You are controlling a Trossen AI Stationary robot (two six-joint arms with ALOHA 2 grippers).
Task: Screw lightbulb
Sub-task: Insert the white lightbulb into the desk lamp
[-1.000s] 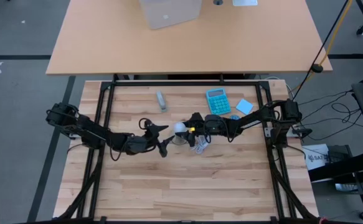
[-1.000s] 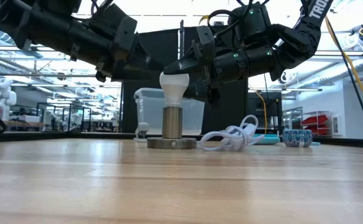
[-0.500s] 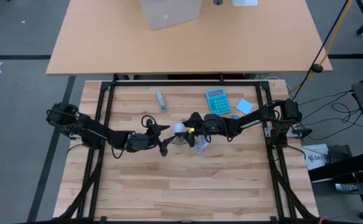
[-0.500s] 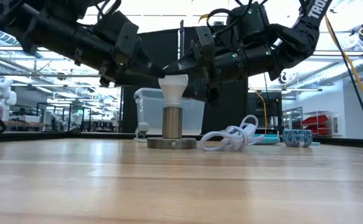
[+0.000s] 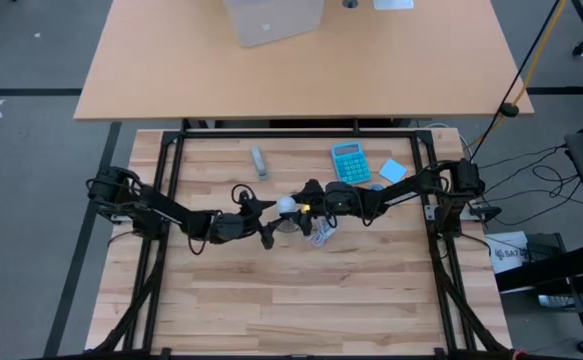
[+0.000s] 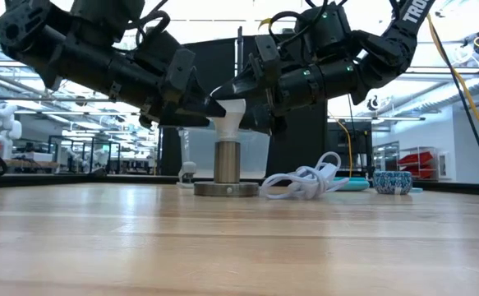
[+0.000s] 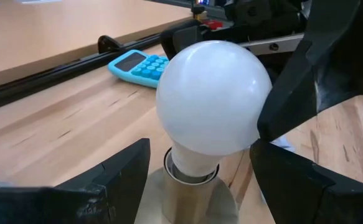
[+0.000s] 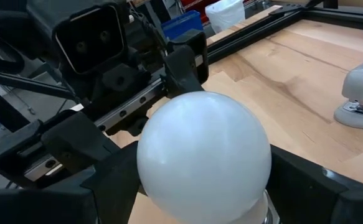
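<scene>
Arms reach inward from both sides, jaws spread around the lightbulb (image 5: 288,206).

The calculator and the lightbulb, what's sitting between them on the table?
In the left wrist view, only bare wooden tabletop lies between the blue calculator and the lightbulb; nothing else sits in that stretch.

Smooth matt-white lightbulb (image 7: 212,102), brushed metal socket (image 6: 227,162), pale planked wooden table (image 5: 301,290).
</scene>
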